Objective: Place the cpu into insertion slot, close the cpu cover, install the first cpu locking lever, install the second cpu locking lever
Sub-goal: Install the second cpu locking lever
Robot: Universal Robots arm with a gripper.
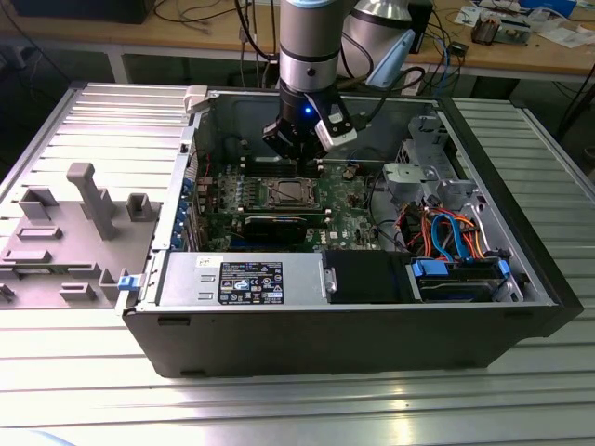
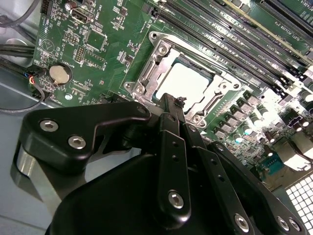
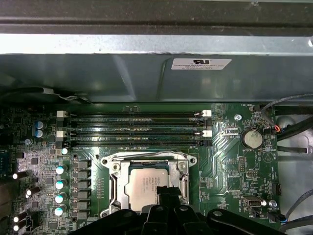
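The cpu (image 3: 145, 185), a silvery-grey square chip, lies flat in the insertion slot (image 3: 111, 166) on the green board. The cpu cover (image 3: 146, 157), a thin silver frame, lies down around it. In the second wrist view the cpu (image 2: 188, 81) shows through the cover (image 2: 161, 56). My gripper (image 2: 171, 102) hangs just above the socket's edge, its black fingers (image 2: 165, 132) pressed together with nothing between them. Its tip (image 3: 166, 192) overlaps the chip's near edge in the first wrist view. In the exterior view the gripper (image 1: 296, 165) hovers over the socket (image 1: 286, 193) inside the open case.
Memory slots (image 3: 134, 129) run beside the socket, and a coin battery (image 3: 252, 138) sits nearby. A black expansion card (image 1: 274, 223), the power supply (image 1: 242, 279) and a drive cage with blue and orange cables (image 1: 456, 237) crowd the case. A grey fixture (image 1: 74, 232) lies outside, on the exterior view's left.
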